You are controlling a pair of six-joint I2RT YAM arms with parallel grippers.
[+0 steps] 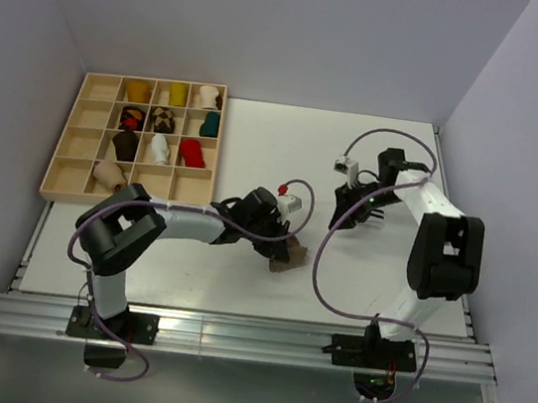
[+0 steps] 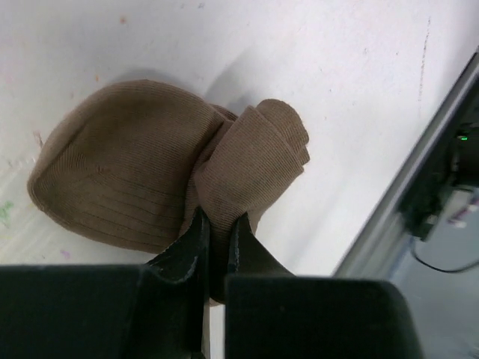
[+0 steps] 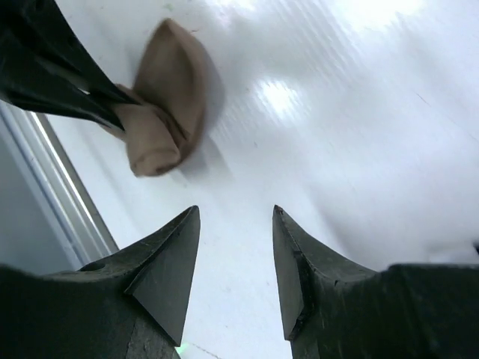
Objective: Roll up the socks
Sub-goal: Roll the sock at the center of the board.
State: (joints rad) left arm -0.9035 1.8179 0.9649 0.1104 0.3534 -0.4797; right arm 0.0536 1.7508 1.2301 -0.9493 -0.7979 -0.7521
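A brown sock bundle [image 2: 142,172] lies on the white table, partly rolled, with a folded lobe [image 2: 254,161] sticking out. My left gripper [image 2: 217,221] is shut on that lobe, the cloth pinched between its jaws. In the top view the bundle [image 1: 290,257] sits near the table's front middle under my left gripper [image 1: 280,249]. My right gripper [image 3: 236,213] is open and empty, hovering above bare table to the right; it sees the brown bundle [image 3: 165,97] ahead. In the top view my right gripper [image 1: 345,215] is apart from the sock. A white sock with dark-striped cuffs lies loose near my right gripper.
A wooden compartment tray [image 1: 81,150] stands at the back left, holding several rolled socks [image 1: 192,153] in its cells. The table's front metal rail [image 2: 404,187] runs close to the brown bundle. Purple cables [image 1: 325,270] loop over the table between the arms.
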